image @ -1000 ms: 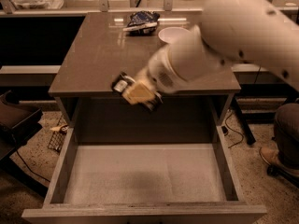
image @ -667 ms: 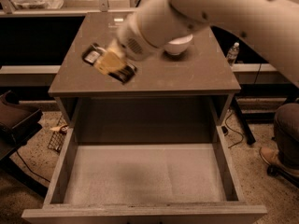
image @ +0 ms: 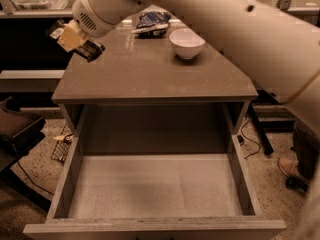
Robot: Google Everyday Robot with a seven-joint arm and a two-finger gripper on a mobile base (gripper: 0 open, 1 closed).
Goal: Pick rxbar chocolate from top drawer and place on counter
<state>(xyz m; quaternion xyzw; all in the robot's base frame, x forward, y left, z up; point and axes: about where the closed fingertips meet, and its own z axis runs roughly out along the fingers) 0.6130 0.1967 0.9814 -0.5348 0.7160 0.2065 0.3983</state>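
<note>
i have the gripper (image: 72, 38) up at the far left of the scene, and it is clamped on the bar (image: 91, 49): a dark end of the wrapper sticks out on the lower right of the fingers, and a pale patch shows on the other side. so the bar is in the air, not in the drawer (image: 64, 184), which stands pulled open below with a bare speckled floor. the bar hangs about over the left edge of the worktop (image: 150, 76), near its back corner. from this one view i cannot tell if it is fully above the slab or a little outside it, and i also cannot tell how high it is. i judge that the picking part is done and that the step in hand is the placing. to do it well, i would first bring the gripper inward, toward the open middle of the worktop, so the whole bar is surely over the surface and not half over the edge. i would stay well apart from the white bowl (image: 187, 43) and the blue bag (image: 150, 21) at the back. then i would go down slowly and try to hold the bar flat, because it looks tilted now and could land on a corner and slide on this glossy top. i would open only when the bar is touching or nearly touching, and then lift straight up.
</note>
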